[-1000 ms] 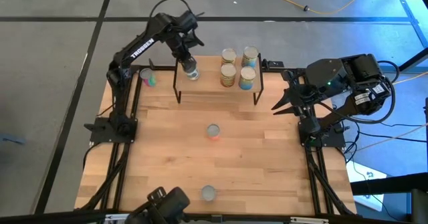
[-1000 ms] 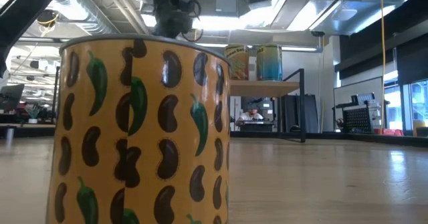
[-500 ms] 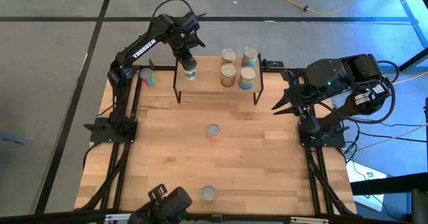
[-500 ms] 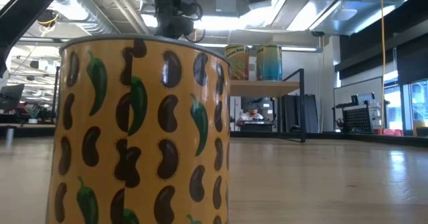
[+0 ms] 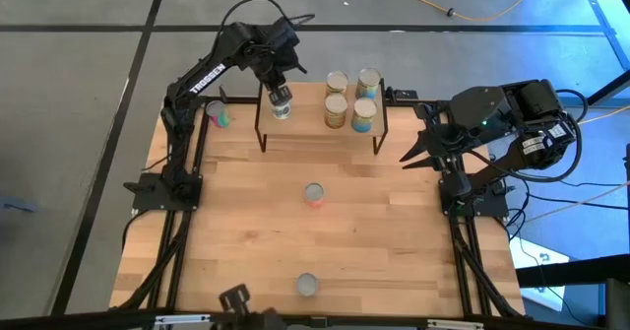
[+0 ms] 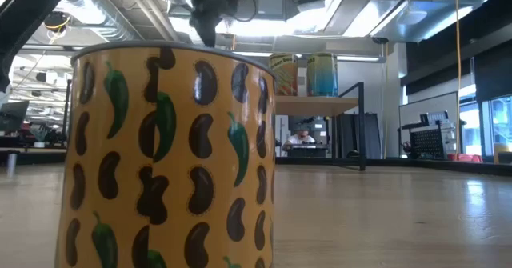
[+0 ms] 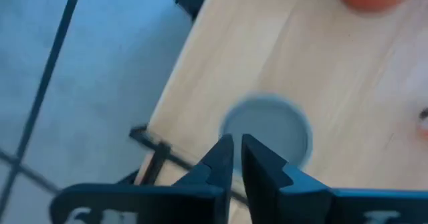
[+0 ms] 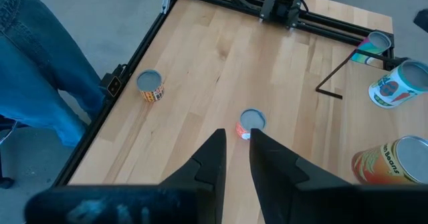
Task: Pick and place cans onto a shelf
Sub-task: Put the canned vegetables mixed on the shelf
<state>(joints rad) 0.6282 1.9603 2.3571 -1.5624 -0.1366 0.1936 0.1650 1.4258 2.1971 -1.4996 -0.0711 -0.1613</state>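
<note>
The shelf (image 5: 320, 113), a light plank on black wire legs, stands at the table's far edge. One can (image 5: 281, 101) stands upright on its left end, and several more cans (image 5: 349, 99) stand on its right end. My left gripper (image 5: 275, 72) hangs just above and beyond the left can (image 7: 267, 127), fingers pointing down with only a narrow gap between them, touching nothing. My right gripper (image 5: 406, 158) waits open over the table's right edge. Loose cans stand mid-table (image 5: 314, 193) and at the near edge (image 5: 307, 285). The near one fills the low view (image 6: 168, 156).
Another can (image 5: 219, 113) stands on the table left of the shelf. The shelf's middle stretch (image 5: 307, 99) is bare plank. A person's trouser leg (image 8: 33, 63) shows beside the table's near edge. Arm bases (image 5: 157, 187) (image 5: 472, 197) stand at both sides.
My left gripper has risen from the can on the shelf's left end and drawn back toward the table's far edge. The can stays standing on the shelf.
</note>
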